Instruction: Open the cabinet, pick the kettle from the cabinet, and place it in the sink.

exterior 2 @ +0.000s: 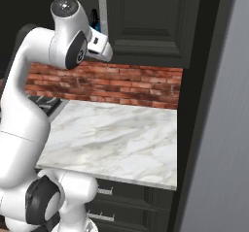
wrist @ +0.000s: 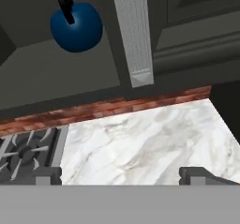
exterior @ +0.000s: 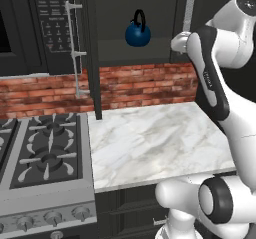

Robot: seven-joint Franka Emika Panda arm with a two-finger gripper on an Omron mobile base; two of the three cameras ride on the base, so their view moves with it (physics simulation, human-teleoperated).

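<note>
I see the tall black wall cabinet (exterior: pixel 135 38) with its left door swung open, so I think the first step is done. The white marble counter (exterior: pixel 150 138) lies below it, beside the black stove (exterior: pixel 42 148). The small round dark-blue kettle (exterior: pixel 137 33) sits on the cabinet shelf, set back from its front edge. My gripper (wrist: pixel 120 175) is spread wide, holding nothing, near the silver bar handle (wrist: pixel 133 35). Picking and placing are left.
</note>
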